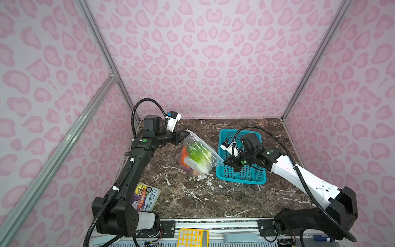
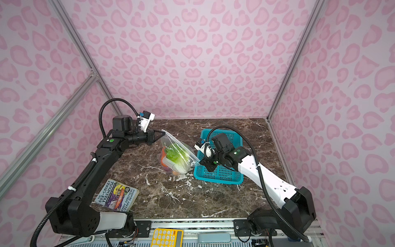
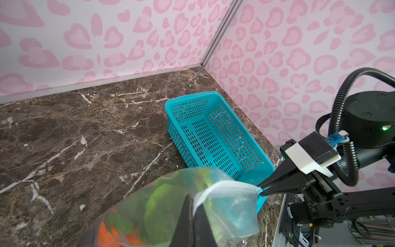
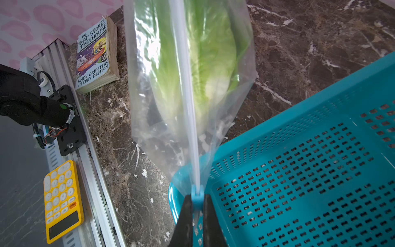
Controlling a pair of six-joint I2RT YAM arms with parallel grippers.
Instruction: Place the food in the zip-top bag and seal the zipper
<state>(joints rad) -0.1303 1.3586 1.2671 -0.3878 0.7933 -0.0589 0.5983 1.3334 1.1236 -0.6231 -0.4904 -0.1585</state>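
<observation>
The clear zip-top bag [image 1: 205, 149] [image 2: 181, 149] hangs stretched between my two grippers above the marble table. Inside it lie the food pieces: a green-white cabbage [image 1: 197, 153] [image 4: 205, 59], an orange piece [image 1: 183, 159] and something purple at the bottom [image 1: 188, 169]. My left gripper [image 1: 186, 132] [image 3: 193, 198] is shut on the far corner of the bag's top edge. The right gripper [image 1: 223, 163] [image 4: 196, 197] is shut on the zipper's blue slider tab [image 4: 196, 192] at the near end. The zipper [image 4: 188, 96] [image 3: 226, 184] runs taut between them.
A teal perforated basket [image 1: 241, 181] [image 3: 213, 132] stands under and behind the right gripper, and it looks empty. A paperback book [image 1: 145, 197] lies at the front left by the left arm. A yellow calculator [image 1: 192, 237] rests on the front rail.
</observation>
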